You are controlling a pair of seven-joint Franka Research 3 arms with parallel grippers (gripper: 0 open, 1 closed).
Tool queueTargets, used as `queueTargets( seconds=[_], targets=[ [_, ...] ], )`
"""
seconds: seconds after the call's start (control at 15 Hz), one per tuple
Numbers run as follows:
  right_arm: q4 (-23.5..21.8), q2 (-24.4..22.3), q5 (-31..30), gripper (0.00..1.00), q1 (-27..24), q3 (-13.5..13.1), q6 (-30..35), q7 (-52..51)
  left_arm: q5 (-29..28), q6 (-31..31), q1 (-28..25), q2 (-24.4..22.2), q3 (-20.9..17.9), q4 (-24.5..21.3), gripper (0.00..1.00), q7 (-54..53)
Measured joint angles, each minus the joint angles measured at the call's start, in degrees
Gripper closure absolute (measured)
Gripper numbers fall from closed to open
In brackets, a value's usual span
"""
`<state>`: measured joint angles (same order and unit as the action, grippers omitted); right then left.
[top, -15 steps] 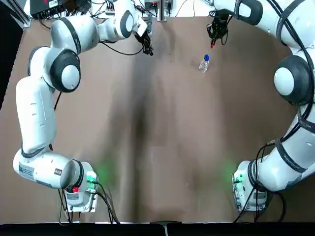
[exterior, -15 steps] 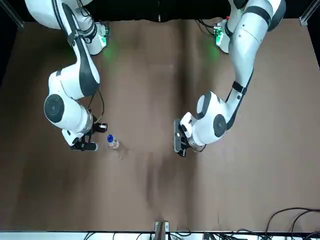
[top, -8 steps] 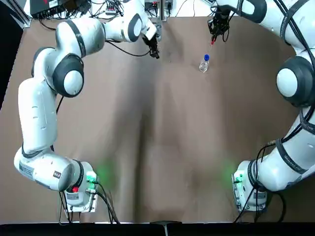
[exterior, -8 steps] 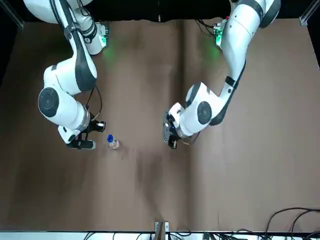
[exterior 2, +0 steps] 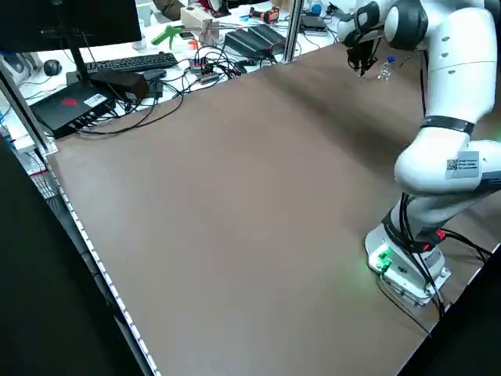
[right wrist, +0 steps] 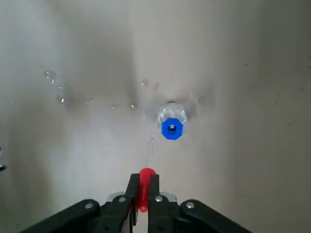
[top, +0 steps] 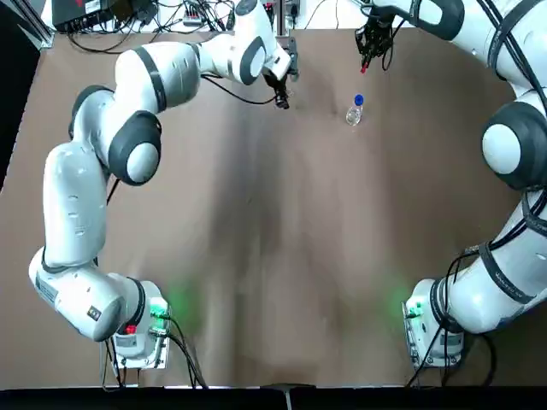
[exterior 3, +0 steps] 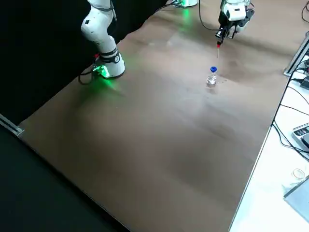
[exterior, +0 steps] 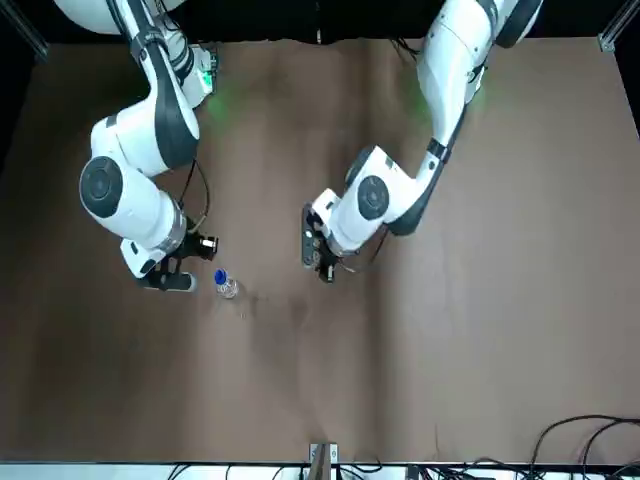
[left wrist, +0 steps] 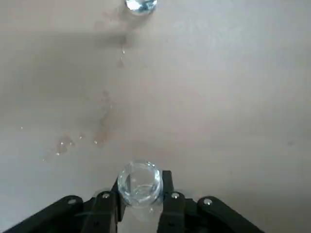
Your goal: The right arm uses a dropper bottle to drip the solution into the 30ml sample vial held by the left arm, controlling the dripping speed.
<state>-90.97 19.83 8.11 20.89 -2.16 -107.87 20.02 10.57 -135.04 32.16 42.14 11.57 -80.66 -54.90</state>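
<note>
Far table edge | R tool [right wrist: 141, 194] clenched on red dropper [right wrist: 144, 189] above blue-collared bottle [right wrist: 171, 122] | L tool [left wrist: 140, 201] grips vial [left wrist: 140, 181]

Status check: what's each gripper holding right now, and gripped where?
Left gripper clamps the clear vial by its body, mouth up. Right gripper pinches the red dropper; the bottle stands free on the table.

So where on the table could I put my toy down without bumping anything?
The wide brown table between the two arm bases is bare. It is crowded at the far edge: the left gripper holds the vial, the right gripper holds the red dropper, and the dropper bottle stands between them.
</note>
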Motion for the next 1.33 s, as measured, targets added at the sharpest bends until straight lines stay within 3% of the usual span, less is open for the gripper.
queueTargets(
  seconds=[0.33, 1.33],
  targets=[
    [1.54, -0.02, 3.33, 0.89, 0.64, 1.30, -0.01, 0.10, -0.02, -0.07, 7.03, 0.00, -5.73, 1.10, 0.69, 3.81],
    [3.65, -1.16, 12.79, 0.88, 1.24, 1.90, 0.06, -0.15, -0.03, -4.96, 7.66, 0.34, -6.56, 1.03, 0.69, 3.83]
  ],
)
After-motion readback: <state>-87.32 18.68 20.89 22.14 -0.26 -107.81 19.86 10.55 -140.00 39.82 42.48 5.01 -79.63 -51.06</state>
